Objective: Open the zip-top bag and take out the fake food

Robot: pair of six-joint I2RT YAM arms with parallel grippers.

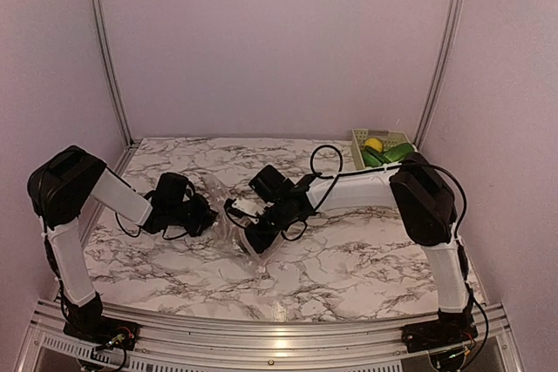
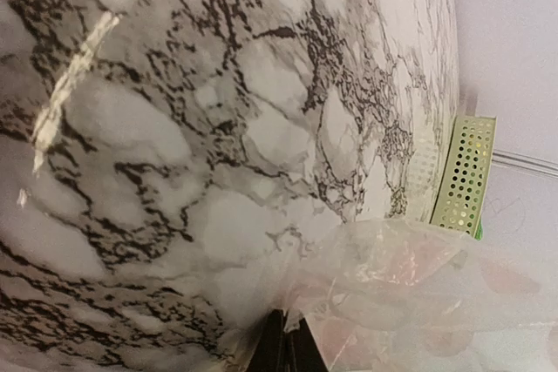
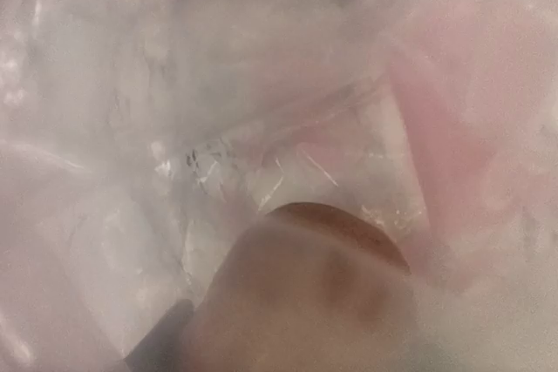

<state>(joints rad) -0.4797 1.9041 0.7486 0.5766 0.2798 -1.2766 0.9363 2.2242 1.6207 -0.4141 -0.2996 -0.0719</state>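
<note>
Clear bag [image 1: 228,213]: one, crumpled.
Left end effector [image 2: 286,344]: pressed together, pinching bag edge.
Right end effector [image 1: 255,234]: at bag, partly open.
Brown piece [image 3: 305,294]: one, behind plastic.
Basket [image 1: 359,137]: one, one lemon [image 1: 373,144].

No writing or numbers can be read anywhere.

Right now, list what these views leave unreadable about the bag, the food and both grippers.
Right gripper: exact fingertip gap unreadable; right wrist view fogged by zip-top bag plastic, top view too small.
Brown blurred shape: right wrist view, unclear whether gripped.
Whether the bag is unzipped: lost in crinkles, top view.
Left gripper: fingers mostly cut off by left wrist view's bottom edge.
Basket: contents partly behind the right arm, top view.
</note>
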